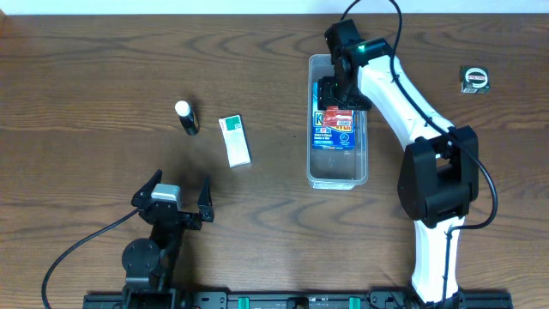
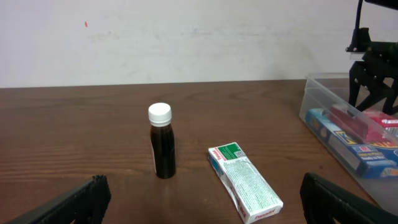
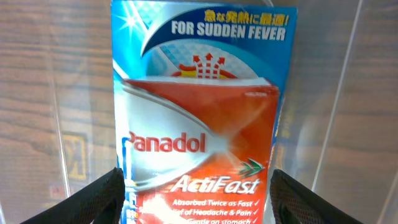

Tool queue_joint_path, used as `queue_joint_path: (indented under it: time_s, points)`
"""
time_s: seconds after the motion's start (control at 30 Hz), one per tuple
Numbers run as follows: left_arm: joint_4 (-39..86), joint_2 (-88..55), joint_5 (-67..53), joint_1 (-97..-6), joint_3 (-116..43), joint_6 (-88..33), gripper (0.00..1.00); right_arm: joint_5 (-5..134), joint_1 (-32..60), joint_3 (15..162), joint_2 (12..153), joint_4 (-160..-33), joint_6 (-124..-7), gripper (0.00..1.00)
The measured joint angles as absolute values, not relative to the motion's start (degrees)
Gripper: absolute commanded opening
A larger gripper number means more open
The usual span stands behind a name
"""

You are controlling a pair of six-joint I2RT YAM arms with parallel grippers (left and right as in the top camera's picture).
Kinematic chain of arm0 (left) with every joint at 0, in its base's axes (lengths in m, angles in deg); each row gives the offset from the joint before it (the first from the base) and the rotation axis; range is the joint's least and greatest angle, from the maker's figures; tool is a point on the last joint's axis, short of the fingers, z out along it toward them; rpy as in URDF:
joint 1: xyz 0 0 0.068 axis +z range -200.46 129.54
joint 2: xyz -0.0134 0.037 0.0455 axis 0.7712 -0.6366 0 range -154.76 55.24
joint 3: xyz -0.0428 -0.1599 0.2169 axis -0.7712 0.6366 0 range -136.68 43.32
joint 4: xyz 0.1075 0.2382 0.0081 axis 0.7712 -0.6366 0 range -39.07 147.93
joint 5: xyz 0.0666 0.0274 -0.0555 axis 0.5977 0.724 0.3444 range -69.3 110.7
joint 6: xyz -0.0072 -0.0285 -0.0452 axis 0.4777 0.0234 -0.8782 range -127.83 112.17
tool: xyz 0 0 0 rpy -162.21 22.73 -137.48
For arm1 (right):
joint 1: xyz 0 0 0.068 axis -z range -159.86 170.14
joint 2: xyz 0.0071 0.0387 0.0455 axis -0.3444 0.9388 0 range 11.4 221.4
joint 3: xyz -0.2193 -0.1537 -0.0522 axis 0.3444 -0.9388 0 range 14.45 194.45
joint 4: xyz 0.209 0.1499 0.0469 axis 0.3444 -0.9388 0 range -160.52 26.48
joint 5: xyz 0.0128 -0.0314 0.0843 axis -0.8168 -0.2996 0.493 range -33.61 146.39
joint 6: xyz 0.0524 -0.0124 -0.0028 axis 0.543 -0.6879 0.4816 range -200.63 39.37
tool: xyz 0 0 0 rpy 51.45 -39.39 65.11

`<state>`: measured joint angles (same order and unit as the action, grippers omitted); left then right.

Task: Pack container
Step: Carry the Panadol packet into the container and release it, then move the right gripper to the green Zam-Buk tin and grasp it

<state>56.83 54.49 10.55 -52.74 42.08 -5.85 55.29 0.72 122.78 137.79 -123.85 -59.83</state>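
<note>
While left gripper (image 1: 180, 184) rests spread, right gripper (image 3: 196, 190) straddles Panadol box (image 3: 199, 143) in container (image 1: 336, 170); grip unclear

Right arm (image 1: 403, 94) and stacked boxes (image 1: 333, 137) crowd the container's (image 1: 336, 172) far end — its near end lies open.

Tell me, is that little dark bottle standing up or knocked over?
Upright: in the left wrist view the bottle stands on its base, white cap on top.

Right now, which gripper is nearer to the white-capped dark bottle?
Left. The left gripper hangs below the bottle in the overhead view, not touching; the right gripper is across the table, over the container.
</note>
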Motion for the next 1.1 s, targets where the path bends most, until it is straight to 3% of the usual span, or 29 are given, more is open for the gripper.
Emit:
queue_joint_path:
  time_s: [0.3, 0.57, 0.77, 1.1]
  points:
    - [56.8, 54.5, 10.5, -52.7, 42.1, -5.8, 0.98, 55.5, 0.7, 124.2, 137.8, -125.4, -61.0, 0.76]
    - [56.8, 54.5, 10.5, -52.7, 42.1, -5.8, 0.98, 56.1, 3.0, 140.4, 136.5, -132.1, -67.2, 0.80]
    - [56.8, 54.5, 10.5, -52.7, 42.1, -5.8, 0.98, 56.4, 13.8, 146.0, 130.9, -136.1, -80.7, 0.98]
    - [56.8, 54.5, 10.6, -52.7, 42.1, -5.8, 0.98, 59.9, 34.2, 142.9, 131.4, -130.3, -92.2, 0.99]
